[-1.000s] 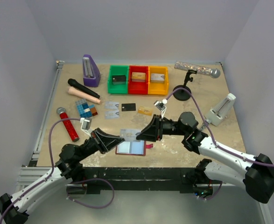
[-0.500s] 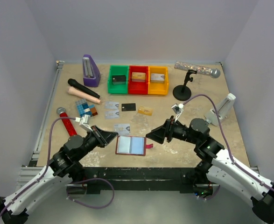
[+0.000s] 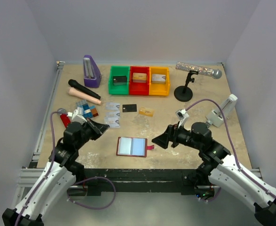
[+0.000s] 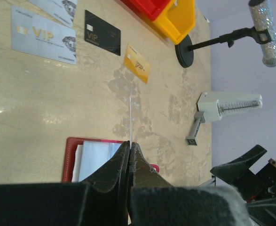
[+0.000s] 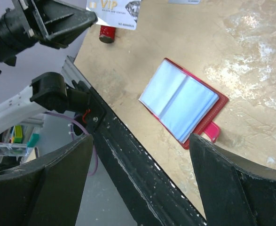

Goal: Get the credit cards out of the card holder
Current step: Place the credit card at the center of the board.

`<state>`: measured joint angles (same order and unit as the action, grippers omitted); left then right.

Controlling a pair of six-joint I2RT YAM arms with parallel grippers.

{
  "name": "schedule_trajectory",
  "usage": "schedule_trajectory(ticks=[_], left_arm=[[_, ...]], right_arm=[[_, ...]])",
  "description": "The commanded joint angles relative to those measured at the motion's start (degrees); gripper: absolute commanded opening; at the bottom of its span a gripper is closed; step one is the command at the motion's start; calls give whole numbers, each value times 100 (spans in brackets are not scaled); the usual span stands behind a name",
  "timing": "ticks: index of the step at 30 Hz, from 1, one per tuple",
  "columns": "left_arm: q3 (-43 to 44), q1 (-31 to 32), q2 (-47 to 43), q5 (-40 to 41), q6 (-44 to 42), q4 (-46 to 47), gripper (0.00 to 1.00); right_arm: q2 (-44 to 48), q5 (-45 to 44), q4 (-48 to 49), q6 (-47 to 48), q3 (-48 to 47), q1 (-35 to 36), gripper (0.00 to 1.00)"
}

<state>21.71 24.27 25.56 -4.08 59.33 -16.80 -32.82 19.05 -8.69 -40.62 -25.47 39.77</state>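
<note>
The card holder (image 3: 131,146) lies open near the table's front edge, pale blue lining up, red tab on its right; it also shows in the right wrist view (image 5: 180,101) and the left wrist view (image 4: 71,153). My left gripper (image 3: 105,125) is shut on a silvery credit card (image 3: 113,122), held in the air left of the holder; the left wrist view shows it edge-on (image 4: 130,117). Two silvery cards (image 3: 112,110), a black card (image 3: 129,108) and a gold card (image 3: 146,111) lie on the table behind the holder. My right gripper (image 3: 156,142) is open and empty, right of the holder.
Green (image 3: 119,81), red (image 3: 139,80) and yellow (image 3: 159,81) trays stand at the back. A purple metronome (image 3: 91,71), microphones (image 3: 83,92), a tiled block (image 3: 86,109) and a red tube (image 3: 65,118) are at the left. A mic stand (image 3: 184,93) and a white device (image 3: 222,111) are at the right.
My left gripper drew a silvery card away from the holder and moved back and left with it. My right gripper pulled back to the right of the holder, open.
</note>
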Motion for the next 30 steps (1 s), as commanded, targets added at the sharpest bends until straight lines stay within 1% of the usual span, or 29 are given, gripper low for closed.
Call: schedule_trajectory(ticks=[1, 4, 6, 9, 15, 17, 23, 30], left_arm=[[263, -695, 405, -779, -88, -25, 0], [246, -1082, 634, -727, -202, -113, 0], [202, -1310, 783, -831, -264, -17, 0], [18, -1504, 985, -1024, -255, 473, 0], [-474, -1548, 1697, -1437, -115, 1896, 0], [-650, -1548, 1916, -1464, -62, 2232, 0], [-844, -1548, 2435, -1289, -88, 2628, 0], [-818, -1557, 3165, -1271, -1, 3085, 0]], right_arm=[[91, -15, -195, 283, -54, -4, 87], [65, 90, -55, 300, 95, 5, 87], [12, 178, 25, 300, 165, 4, 86], [-5, 275, 139, 300, 279, 5, 86], [-5, 319, 210, 318, 412, 5, 86], [-5, 345, 218, 318, 429, 5, 86], [-58, 371, 280, 274, 482, 4, 85], [-208, 415, 342, 230, 421, 5, 85]])
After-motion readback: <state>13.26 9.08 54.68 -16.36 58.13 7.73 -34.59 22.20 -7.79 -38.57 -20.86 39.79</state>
